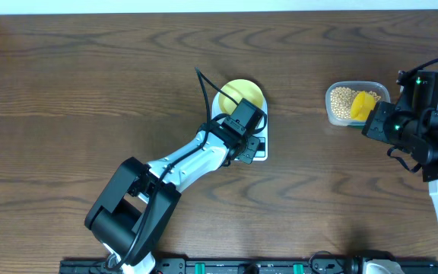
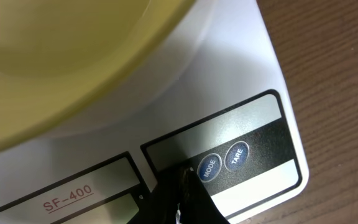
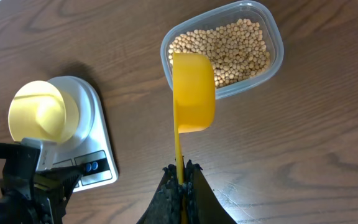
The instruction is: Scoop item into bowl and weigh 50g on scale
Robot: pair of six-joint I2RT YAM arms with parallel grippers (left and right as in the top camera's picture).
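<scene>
The pale-yellow bowl (image 1: 243,93) sits on the white scale (image 1: 258,150), and no beans show in it in the right wrist view (image 3: 39,112). My left gripper (image 2: 182,175) is shut and empty. Its tip rests on the scale's (image 2: 241,81) dark button panel just left of the MODE button (image 2: 208,165). My right gripper (image 3: 181,171) is shut on the handle of the yellow scoop (image 3: 193,93). The scoop's cup hangs over the near rim of the clear tub (image 3: 277,59) of beige beans (image 3: 235,50). No beans show in the scoop.
The TARE button (image 2: 237,155) sits right of MODE. The tub (image 1: 331,114) stands right of the scale on the brown wooden table (image 1: 90,84). My left arm (image 1: 188,164) reaches diagonally from the front base. My right arm (image 1: 432,129) fills the right edge.
</scene>
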